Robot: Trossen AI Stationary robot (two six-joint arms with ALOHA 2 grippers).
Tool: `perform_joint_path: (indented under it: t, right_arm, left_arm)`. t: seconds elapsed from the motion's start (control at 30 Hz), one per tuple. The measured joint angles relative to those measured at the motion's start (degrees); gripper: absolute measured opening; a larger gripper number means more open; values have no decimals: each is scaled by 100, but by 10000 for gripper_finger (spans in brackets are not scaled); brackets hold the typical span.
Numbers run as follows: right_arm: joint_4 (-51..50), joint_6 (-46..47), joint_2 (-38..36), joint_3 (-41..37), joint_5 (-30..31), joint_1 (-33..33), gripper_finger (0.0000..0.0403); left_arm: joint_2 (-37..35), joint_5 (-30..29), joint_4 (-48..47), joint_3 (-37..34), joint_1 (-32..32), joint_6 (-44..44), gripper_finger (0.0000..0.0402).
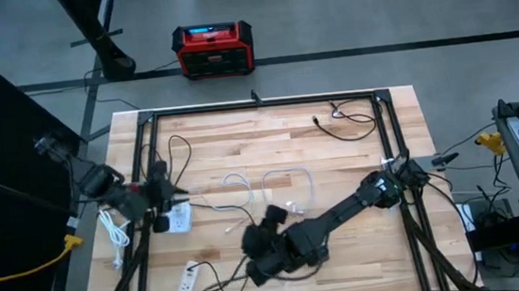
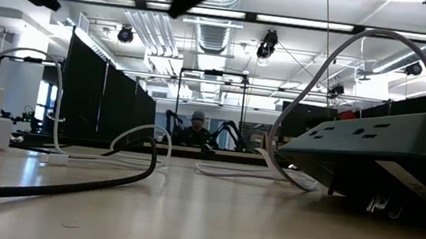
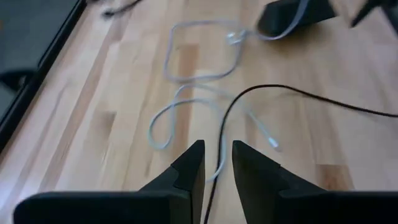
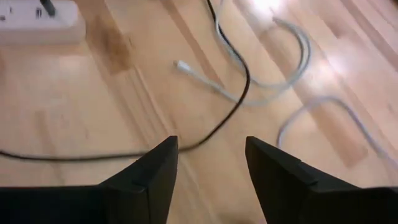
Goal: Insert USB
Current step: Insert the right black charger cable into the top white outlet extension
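The right gripper (image 4: 208, 165) is held partly open above the black cable (image 4: 233, 102), nothing gripped. The left gripper (image 3: 216, 163), jaws narrow around that cable, is seen beside the white charger (image 1: 180, 218).

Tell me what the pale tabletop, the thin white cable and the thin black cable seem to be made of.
Pale tabletop: looks like laminated wood planks, with visible grain, strip joints and a light sheen, probably sealed.
Thin white cable: seemingly plastic-jacketed, smooth and slightly glossy, bending in soft loops.
Thin black cable: likely rubber or plastic sheathing, smooth; whether it is matte or glossy is hard to tell.
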Motion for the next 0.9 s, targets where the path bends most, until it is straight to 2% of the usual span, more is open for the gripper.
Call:
perform_joint_path:
  t: [0.13,0.27,0.37,0.43,0.5,0.6,0.8,0.9]
  right_arm:
    - [-409,758,83,-39,353,365,167]
    - [-505,1084,73,-44,1252,745,152]
    - [-566,1199,70,-44,1907,986,141]
    - [-730,1425,70,-44,2134,1101,133]
    - [-910,1713,79,-44,2235,1186,125]
    - [-1269,2092,165,-74,2255,1295,114]
    - [-2196,3090,245,-315,2417,1559,97]
    - [-2183,2615,129,-504,2858,1678,93]
  left_arm:
    - [326,582,-363,291,1083,250,68]
    - [899,891,-733,627,2120,719,68]
    - [1445,1329,-1139,936,2762,1145,68]
    - [1831,1687,-1546,1144,3091,1353,68]
    - [2195,1999,-2029,1330,3339,1518,68]
    - [2663,2134,-2683,1516,3619,1690,69]
    - [3026,2134,-2942,1597,3993,1731,74]
    - [3038,2134,-2939,1692,4066,1615,81]
